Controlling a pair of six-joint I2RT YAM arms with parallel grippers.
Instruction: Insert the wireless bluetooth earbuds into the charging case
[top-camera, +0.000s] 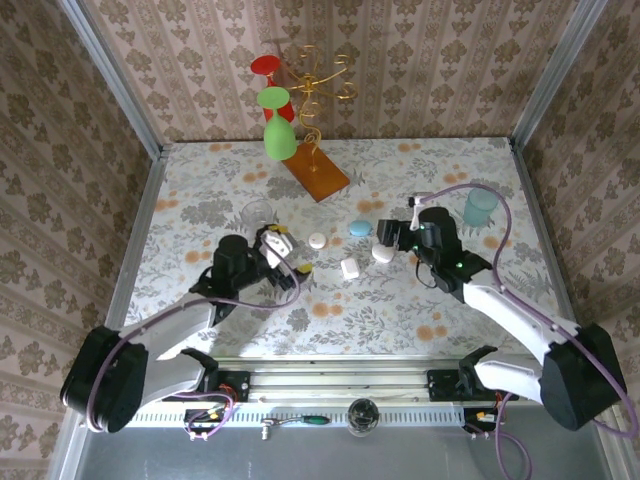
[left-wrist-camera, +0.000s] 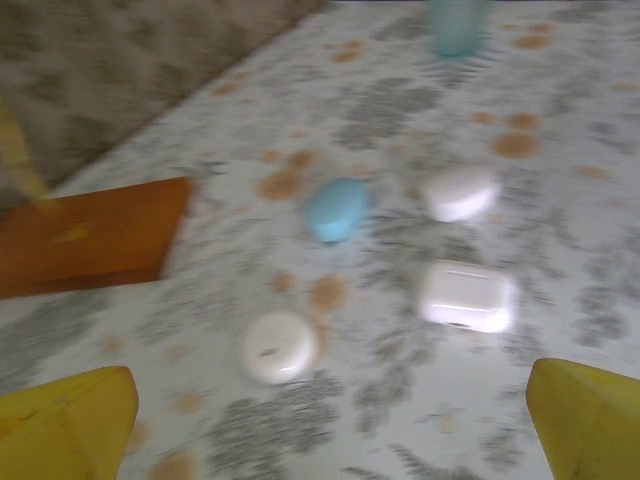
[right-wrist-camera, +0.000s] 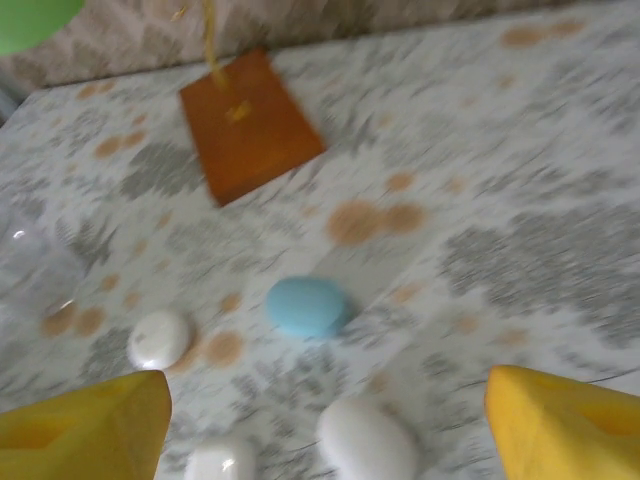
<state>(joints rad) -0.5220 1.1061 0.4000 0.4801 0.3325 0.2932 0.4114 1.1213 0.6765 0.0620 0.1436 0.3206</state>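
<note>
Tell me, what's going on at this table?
Two arms hover over four small cases lying apart on the floral table: a blue case, a round white case, an oval white case and a squarish white case. The left gripper and right gripper are both open, holding nothing. No earbud can be made out for sure.

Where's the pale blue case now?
Top view: the pale blue case lies mid-table, just right of centre, between the round white case to its left and the oval white case to its near right.
</note>
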